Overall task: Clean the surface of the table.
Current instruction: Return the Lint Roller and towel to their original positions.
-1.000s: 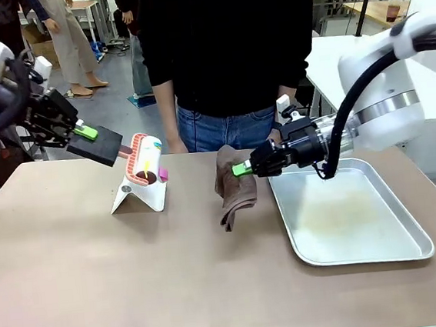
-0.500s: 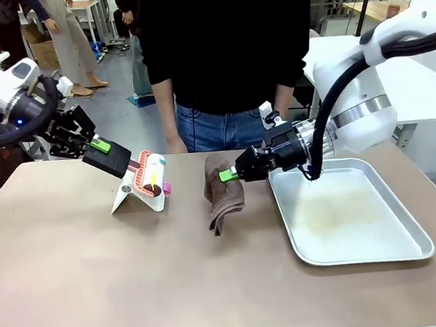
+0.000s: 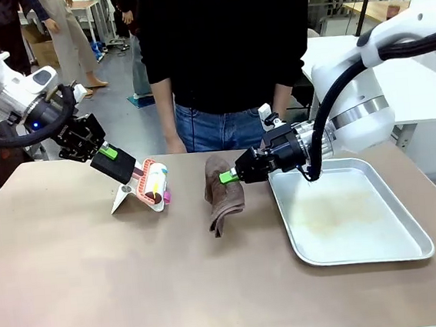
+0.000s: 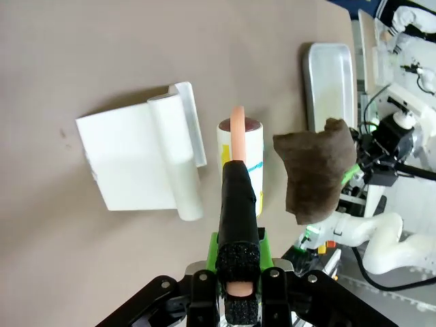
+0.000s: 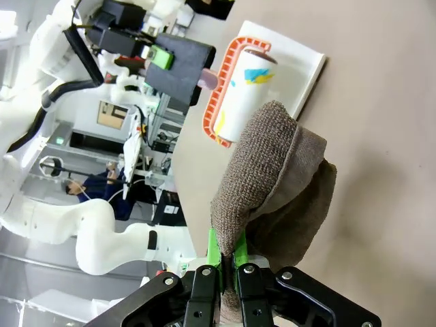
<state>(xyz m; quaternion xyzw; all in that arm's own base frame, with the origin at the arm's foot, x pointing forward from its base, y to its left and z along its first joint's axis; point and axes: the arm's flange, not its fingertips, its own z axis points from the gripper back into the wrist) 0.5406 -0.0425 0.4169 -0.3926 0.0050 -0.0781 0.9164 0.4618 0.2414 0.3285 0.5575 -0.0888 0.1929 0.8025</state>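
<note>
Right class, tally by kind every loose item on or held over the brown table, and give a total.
Lint roller: 1
White roller stand: 1
Brown cloth: 1
Silver tray: 1
Total: 4

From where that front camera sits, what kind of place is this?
Probably a robotics lab or workshop: two white robot arms work at a matte taupe-brown table, a person in a black top stands across it, and more workbenches fill the room behind.
</note>
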